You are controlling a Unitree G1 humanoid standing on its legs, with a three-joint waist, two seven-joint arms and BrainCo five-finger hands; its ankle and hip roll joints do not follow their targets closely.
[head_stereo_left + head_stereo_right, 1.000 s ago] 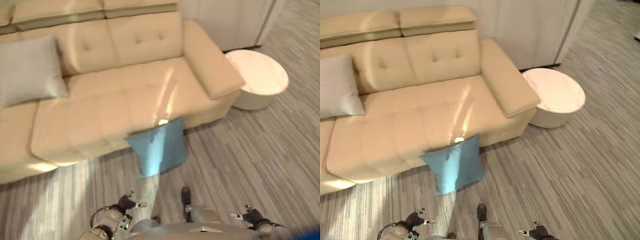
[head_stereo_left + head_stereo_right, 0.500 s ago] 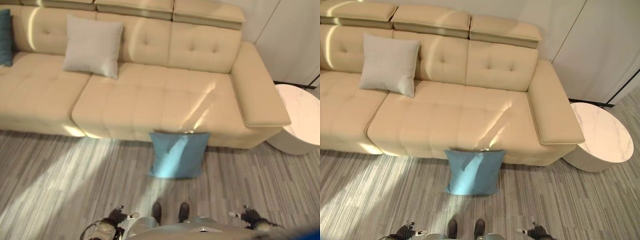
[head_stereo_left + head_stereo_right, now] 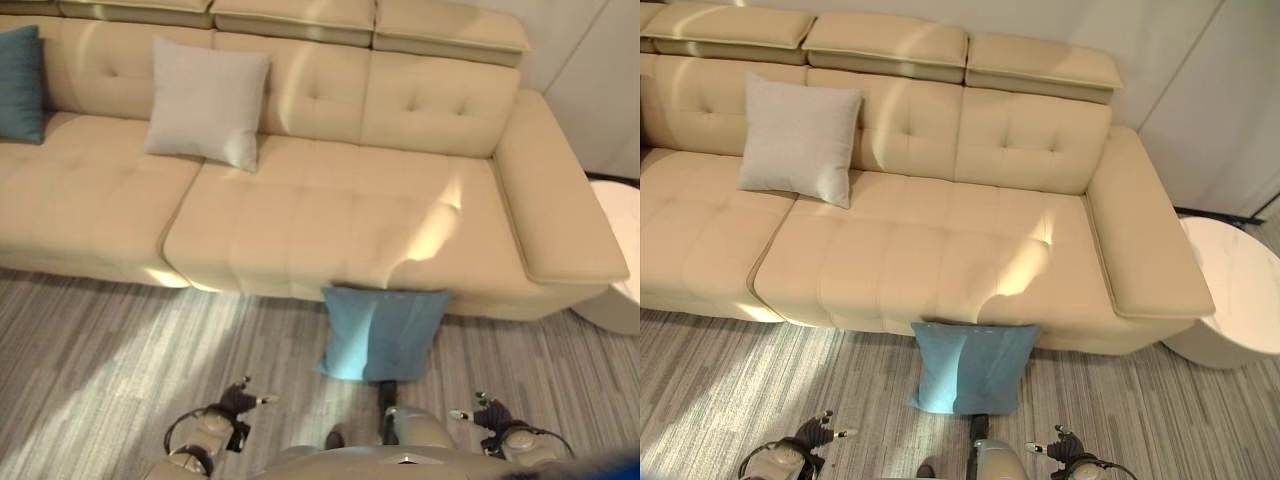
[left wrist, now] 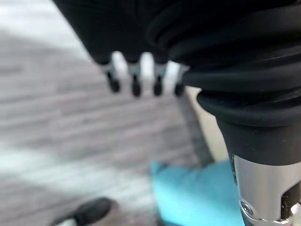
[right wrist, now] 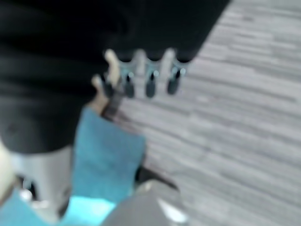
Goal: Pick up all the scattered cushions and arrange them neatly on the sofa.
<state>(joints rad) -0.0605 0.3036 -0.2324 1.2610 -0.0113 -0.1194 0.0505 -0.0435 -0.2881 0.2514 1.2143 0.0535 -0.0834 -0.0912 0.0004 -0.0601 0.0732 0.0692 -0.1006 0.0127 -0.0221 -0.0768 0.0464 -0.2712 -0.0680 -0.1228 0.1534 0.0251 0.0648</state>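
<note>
Left eye view: beige sofa [image 3: 330, 200] spans the frame, and everything below is placed off it. Light blue cushion [image 3: 382, 332] is on the floor, leaning against the sofa's front edge, below the right-hand seat. Grey cushion [image 3: 207, 102] stands on the seat, propped against the backrest, left of centre. Dark teal cushion [image 3: 20, 84] is at the sofa's far left, also against the backrest. White round side table [image 3: 1238, 305] sits just past the sofa's right armrest. Left hand [image 3: 240, 402] and right hand [image 3: 487, 414] hang low over the grey plank floor [image 3: 110, 370], in front of the sofa, either side of the blue cushion, clear of it. Both hands have straight, relaxed fingers [image 4: 134, 82], holding nothing.
</note>
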